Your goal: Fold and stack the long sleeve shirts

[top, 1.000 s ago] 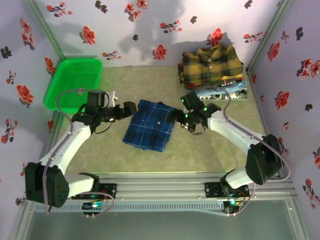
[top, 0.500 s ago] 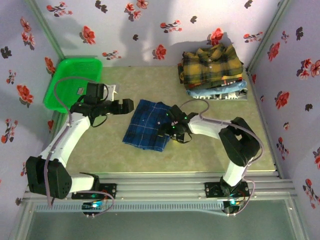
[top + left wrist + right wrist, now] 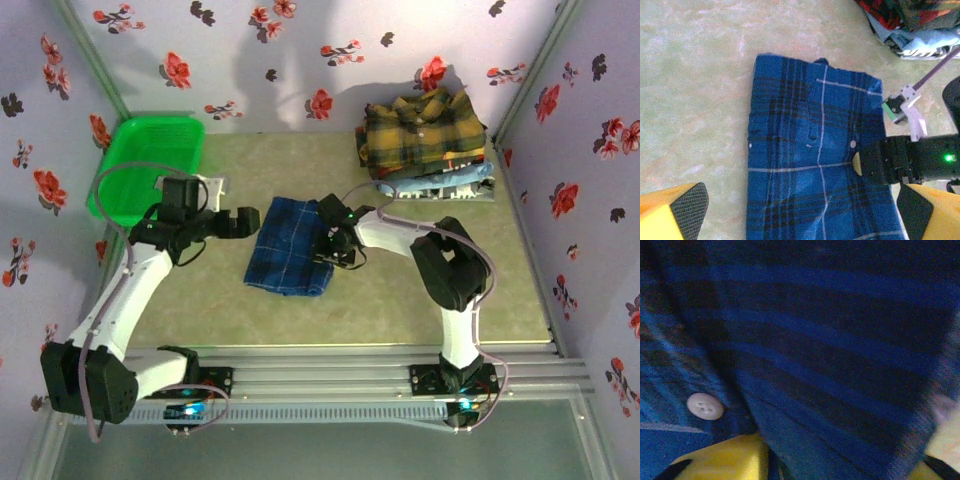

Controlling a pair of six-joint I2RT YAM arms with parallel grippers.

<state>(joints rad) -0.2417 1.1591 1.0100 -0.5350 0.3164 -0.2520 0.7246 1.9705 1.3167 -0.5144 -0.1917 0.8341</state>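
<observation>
1. Since the earlier frame the right claw (image 3: 330, 243) has come down, shifting slightly leftward, onto the right edge of the dark blue plaid shirt (image 3: 288, 245). Its arm has bent sharply behind it. The left claw (image 3: 248, 222) has drawn back slightly to the left, and the shirt looks narrower on its right side.
2. In the right wrist view, the right claw's yellow fingers (image 3: 735, 455) straddle a raised fold of blue plaid, with a white button (image 3: 705, 406) just beside it. The jaws are narrowing around the cloth, but I cannot tell whether they have pinched it.
3. The left claw stands wide and holds nothing. In its own view its padded fingers (image 3: 687, 202) hover above the shirt's near end, not touching it.
4. The blue shirt lies folded on the counter at mid-frame, between the two claws. Its long axis runs roughly up and down the frame, tilted a little.
5. The relation that matters is that the stack sits at the upper right of the frame, well apart from the blue shirt, with the mustard-yellow plaid shirt (image 3: 425, 130) on top and light blue ones (image 3: 445, 180) beneath. It lies up and to the right of the right claw, so the right arm is much the nearer for a carry there.
6. The green basket (image 3: 150, 155) sits at the upper left, behind the left arm.
</observation>
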